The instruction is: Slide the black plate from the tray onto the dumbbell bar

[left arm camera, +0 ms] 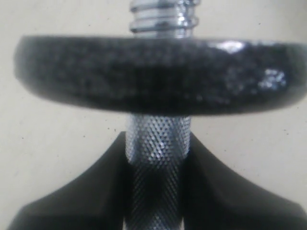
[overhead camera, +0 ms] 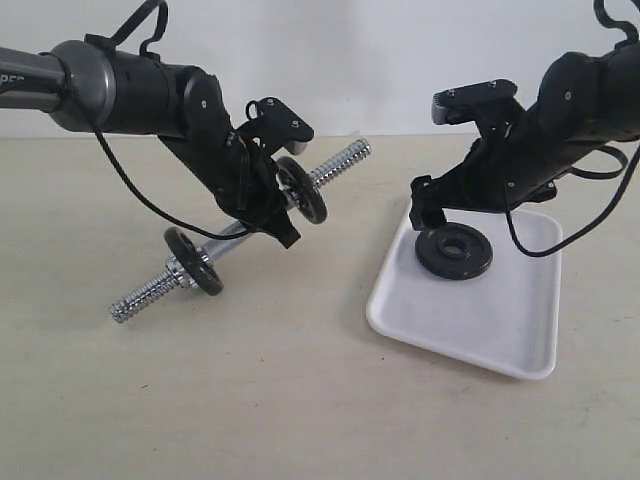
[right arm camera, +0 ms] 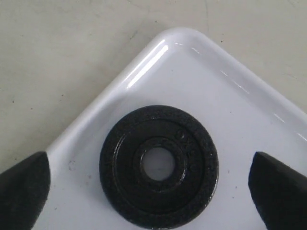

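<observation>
The left pincer [overhead camera: 267, 212] is clamped on the knurled middle of the dumbbell bar [overhead camera: 343, 163], holding it at a tilt over the desk [overhead camera: 300, 400], with the lower threaded end down near the desk top. A black disc [overhead camera: 303, 190] sits on the bar just beyond the pincer's fingertips, toward the raised end. A second disc [overhead camera: 194, 261] sits on the bar on the pincer's other side, toward the low end. Well apart from them, the right pincer [right arm camera: 151, 189] hovers with its jaws spread wide, gripping nothing. The black plate [right arm camera: 159, 165] lies flat directly beneath it, between its two fingers [right arm camera: 24, 191] and clear of both, in a corner of the white tray [right arm camera: 158, 48].
</observation>
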You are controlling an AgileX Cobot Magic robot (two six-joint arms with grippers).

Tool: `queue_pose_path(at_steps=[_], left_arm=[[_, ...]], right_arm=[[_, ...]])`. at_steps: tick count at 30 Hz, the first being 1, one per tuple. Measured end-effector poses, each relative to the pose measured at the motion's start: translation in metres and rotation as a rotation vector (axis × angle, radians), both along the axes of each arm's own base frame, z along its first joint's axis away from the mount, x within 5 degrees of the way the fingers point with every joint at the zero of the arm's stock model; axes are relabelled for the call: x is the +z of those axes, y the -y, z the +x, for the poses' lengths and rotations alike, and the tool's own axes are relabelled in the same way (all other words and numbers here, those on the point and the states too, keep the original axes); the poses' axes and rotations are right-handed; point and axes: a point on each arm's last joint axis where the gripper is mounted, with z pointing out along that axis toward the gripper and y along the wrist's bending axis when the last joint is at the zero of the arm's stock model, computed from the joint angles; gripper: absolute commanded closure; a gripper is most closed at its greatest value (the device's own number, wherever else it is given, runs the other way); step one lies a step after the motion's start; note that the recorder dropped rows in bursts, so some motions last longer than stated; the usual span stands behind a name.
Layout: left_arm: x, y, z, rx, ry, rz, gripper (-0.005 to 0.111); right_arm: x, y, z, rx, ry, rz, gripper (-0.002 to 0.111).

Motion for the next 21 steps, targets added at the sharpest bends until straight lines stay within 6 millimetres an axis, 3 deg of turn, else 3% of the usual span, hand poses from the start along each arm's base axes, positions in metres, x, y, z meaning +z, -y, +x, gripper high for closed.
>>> queue_pose_path(at_steps=[12,21], left_arm=[[-0.002,0.002,0.0,-0.01,-0.003,-0.023,0.103],[-0.017,0.003,0.0,-0.013,-0.046,-0.023,0.103]], right_arm=[[-0.035,0.002,0.006,-0.006,-0.056,0.004,0.004],[-0.053,0.003,0.011,-0.014,-0.051,-0.003,0.004]])
